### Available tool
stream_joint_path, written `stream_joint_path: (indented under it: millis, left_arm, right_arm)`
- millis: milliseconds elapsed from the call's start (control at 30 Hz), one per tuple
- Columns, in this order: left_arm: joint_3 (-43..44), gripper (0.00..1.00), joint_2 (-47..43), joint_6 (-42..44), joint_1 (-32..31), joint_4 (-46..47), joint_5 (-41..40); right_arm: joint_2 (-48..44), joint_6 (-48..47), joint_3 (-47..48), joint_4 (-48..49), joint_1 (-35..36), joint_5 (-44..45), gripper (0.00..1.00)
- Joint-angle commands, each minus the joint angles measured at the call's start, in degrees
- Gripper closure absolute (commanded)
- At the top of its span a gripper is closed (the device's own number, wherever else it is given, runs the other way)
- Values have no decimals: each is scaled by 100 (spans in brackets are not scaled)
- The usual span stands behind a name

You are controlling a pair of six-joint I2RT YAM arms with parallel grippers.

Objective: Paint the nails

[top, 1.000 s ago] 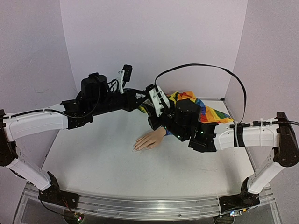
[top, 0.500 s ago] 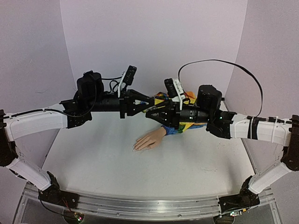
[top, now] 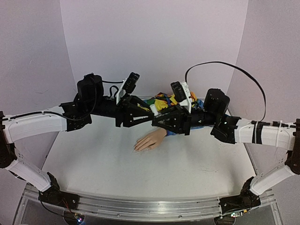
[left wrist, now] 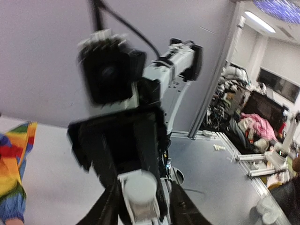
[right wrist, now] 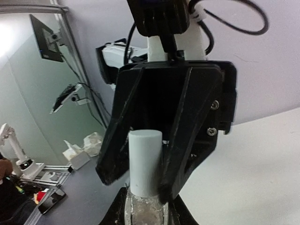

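Your left arm (top: 37,124) stretches in from the left, up off the table (top: 108,164), with the left gripper (top: 148,110) pointing right at mid-scene. Its fingers (right wrist: 117,140) sit either side of a pale cap (right wrist: 145,157), very close. You can't tell from these views if they pinch it or stand just off it.

Under that spot the mannequin hand (top: 151,139) lies on the table, fingers aimed near-left. The nails (top: 136,148) are at those fingertips, too small to judge. Both grippers are above them, not touching.

Your right gripper (top: 158,120) faces the left one tip to tip. It is clamped on a small clear bottle (right wrist: 144,211) that wears the cap. The rainbow sleeve (top: 165,100) peeks out behind the grippers. Your right arm (top: 267,133) runs off to the right.
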Motion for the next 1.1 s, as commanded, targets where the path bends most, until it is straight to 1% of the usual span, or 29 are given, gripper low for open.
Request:
stream_joint_path:
  millis: [0, 67, 100, 167, 233, 333, 433, 567, 700, 767, 933, 1067]
  left_arm:
    - [-307, 51, -501, -444, 267, -416, -949]
    - [-465, 37, -694, -462, 278, -448, -1572]
    - [-516, 33, -780, -479, 281, -469, -1858]
    - [-582, 28, -908, -592, 277, -513, -2483]
    - [-532, 26, -940, -778, 276, -517, -2820]
    - [-306, 27, -793, -1105, 268, -511, -2996]
    - [-150, 27, -621, -1550, 249, -500, -3331]
    - [-13, 26, -398, -1826, 152, -470, -3731]
    - [5, 26, -266, -2064, 119, -376, -4043]
    - [35, 27, -179, -2147, 102, -336, -4108]
    - [126, 35, -5, -2278, 67, -184, -4176]
    - [158, 36, 54, -2237, 40, -60, -4257]
  right_arm:
    - [-786, -1394, 180, -430, -263, 1678, 100]
    - [-796, -1757, 279, -844, -262, 2312, 100]
    - [-788, -1908, 342, -1029, -260, 2584, 100]
    - [-743, -2139, 423, -1241, -251, 3195, 100]
    - [-671, -2228, 455, -1278, -241, 3886, 100]
    - [-486, -2512, 510, -1222, -55, 4990, 100]
    - [-262, -2652, 512, -935, 298, 5987, 100]
    - [73, -2973, 628, -684, 790, 7125, 100]
    - [346, -3120, 769, -595, 1054, 7612, 100]
    - [433, -3157, 841, -589, 1140, 7642, 100]
    - [578, -3281, 960, -568, 1323, 7661, 100]
    - [619, -3346, 969, -573, 1403, 7529, 100]
